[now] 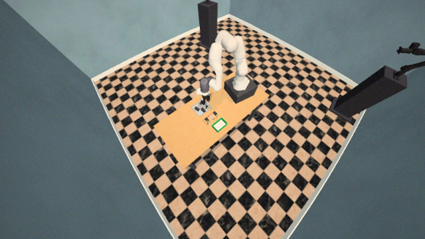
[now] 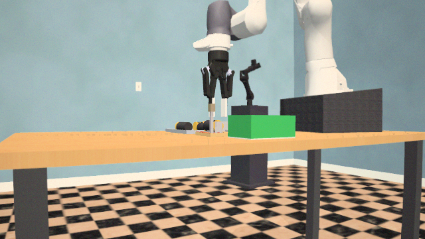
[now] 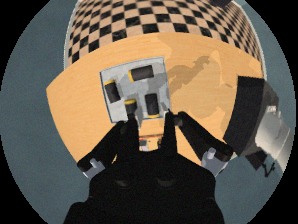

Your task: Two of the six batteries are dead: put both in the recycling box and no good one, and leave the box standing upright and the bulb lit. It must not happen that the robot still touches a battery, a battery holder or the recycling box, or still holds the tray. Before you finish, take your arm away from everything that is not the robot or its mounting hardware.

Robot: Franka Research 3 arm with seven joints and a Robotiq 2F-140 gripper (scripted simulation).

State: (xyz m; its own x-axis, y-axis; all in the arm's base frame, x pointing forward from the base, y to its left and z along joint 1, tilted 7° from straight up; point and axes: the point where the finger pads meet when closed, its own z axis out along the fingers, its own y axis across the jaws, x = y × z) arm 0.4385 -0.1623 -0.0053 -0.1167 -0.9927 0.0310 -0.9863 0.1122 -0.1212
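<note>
Pincer [image 1: 205, 104] [image 2: 218, 115] [image 3: 151, 109] is hovering over the near side of the tray [image 1: 201, 113] [image 2: 190, 131] [image 3: 118, 75], its tips pointing down and standing partly spread, and four batteries [image 1: 197, 109] [image 3: 141, 73] are lying down there in the tray! Over on the tabletop [image 1: 176, 136] [image 2: 99, 143] [image 3: 65, 95], the green box [image 1: 215, 129] [image 2: 261, 127] is standing upright, with the circuit [image 1: 205, 121] [image 2: 211, 134] [image 3: 150, 136] sitting between it and the tray, and whether the bulb is glowing, we're not able to tell!
</note>
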